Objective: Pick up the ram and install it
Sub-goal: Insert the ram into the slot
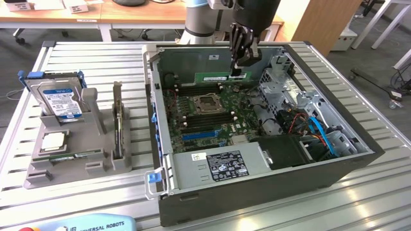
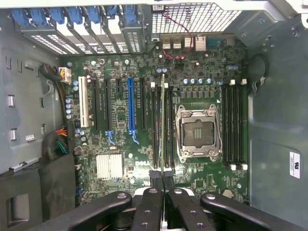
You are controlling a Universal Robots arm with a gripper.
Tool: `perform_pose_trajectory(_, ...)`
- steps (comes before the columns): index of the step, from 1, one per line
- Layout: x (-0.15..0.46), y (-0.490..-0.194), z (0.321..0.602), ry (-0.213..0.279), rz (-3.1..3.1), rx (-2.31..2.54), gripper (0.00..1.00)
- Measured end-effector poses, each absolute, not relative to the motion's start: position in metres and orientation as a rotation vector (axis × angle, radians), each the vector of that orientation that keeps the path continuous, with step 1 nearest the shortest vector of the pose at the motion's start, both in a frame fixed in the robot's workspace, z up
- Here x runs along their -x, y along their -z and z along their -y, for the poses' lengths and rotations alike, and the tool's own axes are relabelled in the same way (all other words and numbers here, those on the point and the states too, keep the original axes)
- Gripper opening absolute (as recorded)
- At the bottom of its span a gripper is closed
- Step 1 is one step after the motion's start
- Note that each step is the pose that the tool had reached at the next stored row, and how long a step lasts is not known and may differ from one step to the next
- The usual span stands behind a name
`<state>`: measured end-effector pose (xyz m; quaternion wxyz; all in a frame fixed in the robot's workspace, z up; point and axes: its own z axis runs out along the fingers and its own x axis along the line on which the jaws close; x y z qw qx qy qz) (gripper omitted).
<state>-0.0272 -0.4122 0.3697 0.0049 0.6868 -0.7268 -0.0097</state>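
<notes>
The ram (image 1: 212, 77) is a thin green stick that hangs over the back of the open computer case (image 1: 359, 159), above the motherboard (image 1: 205, 115). My gripper (image 1: 237, 72) is shut on one end of it. In the wrist view the ram (image 2: 163, 120) shows edge-on between my black fingers (image 2: 149, 207). It lines up over the dark memory slots (image 2: 156, 130) just beside the empty processor socket (image 2: 198, 132). It is still held above the board, apart from the slots.
A grey holder (image 1: 38, 175) at the exterior view's left carries a hard drive (image 1: 61, 98), a square silver chip (image 1: 53, 140) and an upright dark card (image 1: 117, 125). Case walls, the drive cage (image 1: 282, 82) and cables (image 1: 321, 132) surround the board. A pendant (image 1: 83, 225) lies at the front edge.
</notes>
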Motion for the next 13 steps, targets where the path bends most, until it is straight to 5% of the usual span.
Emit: perform_pose_trajectory(13, 0.0273, -0.3613, 0.4122, 0.031, 2.275, -2.151, 0.12)
